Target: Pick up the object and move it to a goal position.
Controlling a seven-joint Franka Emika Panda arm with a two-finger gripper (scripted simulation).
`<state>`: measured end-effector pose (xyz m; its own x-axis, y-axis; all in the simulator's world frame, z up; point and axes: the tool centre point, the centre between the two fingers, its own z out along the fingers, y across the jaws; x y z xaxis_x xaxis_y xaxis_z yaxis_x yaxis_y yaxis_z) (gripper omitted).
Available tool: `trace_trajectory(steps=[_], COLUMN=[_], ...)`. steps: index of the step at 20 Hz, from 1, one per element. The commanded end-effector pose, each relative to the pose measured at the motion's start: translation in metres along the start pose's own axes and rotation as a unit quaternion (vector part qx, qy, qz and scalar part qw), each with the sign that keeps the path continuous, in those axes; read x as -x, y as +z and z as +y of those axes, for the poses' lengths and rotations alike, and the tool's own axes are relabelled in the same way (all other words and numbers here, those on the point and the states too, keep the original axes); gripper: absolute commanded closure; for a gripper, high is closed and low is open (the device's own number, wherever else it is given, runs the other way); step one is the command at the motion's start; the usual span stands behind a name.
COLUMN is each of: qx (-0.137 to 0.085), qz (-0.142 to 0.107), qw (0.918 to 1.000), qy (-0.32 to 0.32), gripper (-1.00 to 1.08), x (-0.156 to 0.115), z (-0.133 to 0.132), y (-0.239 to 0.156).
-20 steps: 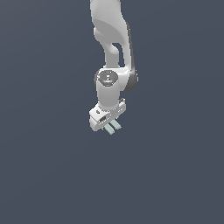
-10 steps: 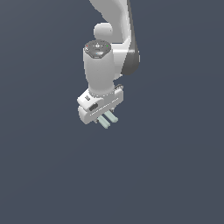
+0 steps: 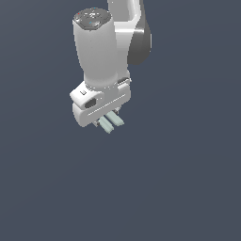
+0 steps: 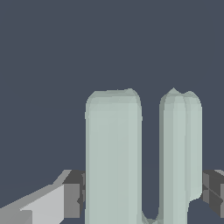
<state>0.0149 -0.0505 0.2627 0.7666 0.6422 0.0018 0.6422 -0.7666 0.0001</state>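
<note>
The object point(image 3: 113, 121) is a small pale teal-grey piece of two short parallel bars. It sticks out from under the white hand of my gripper point(image 3: 109, 124), which hangs in mid-air in the exterior view. The wrist view fills up with the two bars of the object point(image 4: 113, 157), which stand side by side and join at their base. My gripper point(image 4: 143, 194) is shut on the object, with a dark grey finger pad point(image 4: 73, 194) on one side and the other pad point(image 4: 214, 189) on the opposite side. Nothing shows beneath the object.
Only a plain dark blue-grey background surrounds the arm point(image 3: 101, 52) in both views. No table surface, goal marker or other item shows.
The arm has swung closer to the exterior camera and looks larger. The gripper has drifted slightly up and toward the exterior view's left, with the object still held in it.
</note>
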Motion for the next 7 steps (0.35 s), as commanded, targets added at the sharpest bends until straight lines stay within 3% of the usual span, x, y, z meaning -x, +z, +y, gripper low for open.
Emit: trace_trajectory(steps=[1, 7], qx=[0.0, 0.0], qz=[-0.001, -0.001], qw=[1.0, 1.0], qy=[0.0, 0.0], gripper=[1.08, 1.08], x=[-0.0007, -0.0018], z=[0.0033, 0.0067], y=[-0.0087, -0.0156])
